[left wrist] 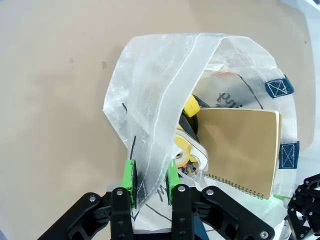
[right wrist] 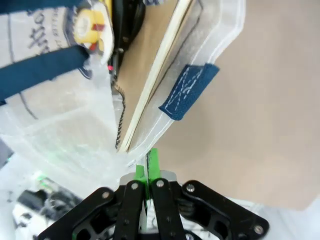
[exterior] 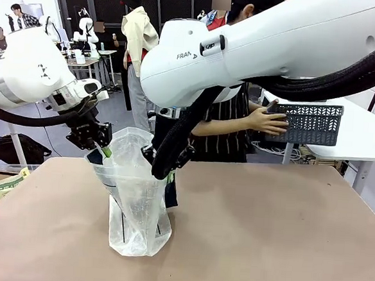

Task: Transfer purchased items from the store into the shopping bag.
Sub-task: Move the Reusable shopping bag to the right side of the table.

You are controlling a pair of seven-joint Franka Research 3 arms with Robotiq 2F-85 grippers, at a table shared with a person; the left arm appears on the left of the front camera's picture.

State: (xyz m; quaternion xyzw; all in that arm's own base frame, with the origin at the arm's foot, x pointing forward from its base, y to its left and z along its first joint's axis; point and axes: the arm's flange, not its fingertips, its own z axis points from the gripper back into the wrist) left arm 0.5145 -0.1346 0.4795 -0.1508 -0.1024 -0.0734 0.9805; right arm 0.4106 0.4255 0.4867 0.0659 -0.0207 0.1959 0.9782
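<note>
Front view gives you the shopping bag [exterior: 135, 201] upright on the table [exterior: 264, 236], the grey basket [exterior: 308, 123] in a person's hand [exterior: 269, 122]; left wrist view, left gripper [left wrist: 151, 177] pinching the bag's rim over the purchased items [left wrist: 235, 145]; right wrist view, right gripper [right wrist: 148, 167] clamped on its edge.

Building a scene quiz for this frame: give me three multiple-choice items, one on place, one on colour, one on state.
1. Where is the grey basket?
A. on the brown table
B. held by the person over the white table
C. inside the bag

2. Colour of the strap tabs on the bag?
A. red
B. navy
C. yellow

3. The left hand is:
A. wide open, clear of the bag
B. shut on the bag's rim
C. holding the notebook

Key: 1 B, the person's hand grips it; 2 B, stitched navy patches; 3 B, green pads pinch the plastic.
</note>
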